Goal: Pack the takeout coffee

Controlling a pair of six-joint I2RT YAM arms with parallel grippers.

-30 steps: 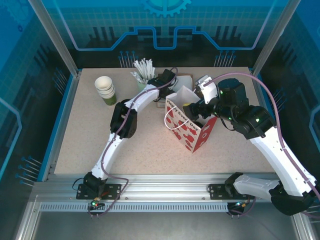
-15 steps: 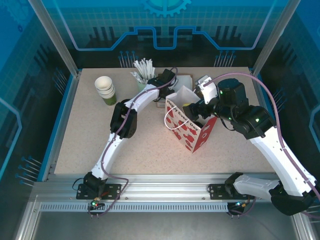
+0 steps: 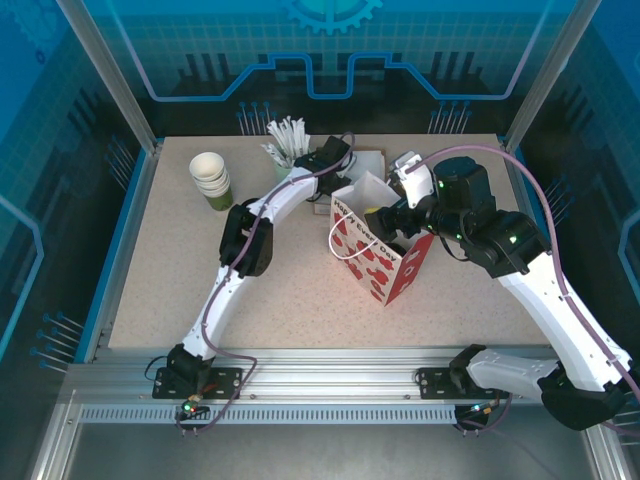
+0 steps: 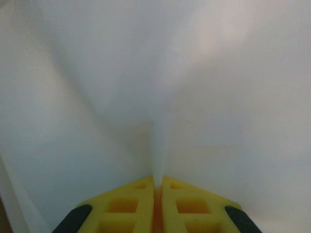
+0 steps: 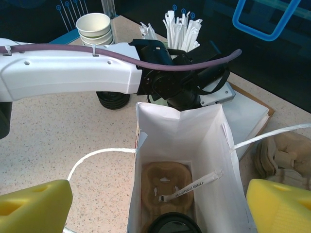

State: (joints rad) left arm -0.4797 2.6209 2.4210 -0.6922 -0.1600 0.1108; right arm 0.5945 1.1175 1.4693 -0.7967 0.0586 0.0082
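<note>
The speckled beige table [image 3: 300, 300] carries a stack of lidless cups [image 3: 211, 178] at the upper left, a cup of white wrapped sticks [image 3: 287, 140] at top centre, a flat brown board [image 3: 372, 159] just right of it, and a red-spotted white paper bag [image 3: 385, 262] standing right of centre.

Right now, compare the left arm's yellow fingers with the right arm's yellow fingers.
The left arm's yellow fingers are pressed together; the right arm's yellow fingers stand wide apart. The left ones close on white paper on the brown board behind the white paper bag with red print; the right ones have nothing between them and hang over its open mouth. Both pairs are yellow blocks, but only the right pair is at that bag.
</note>
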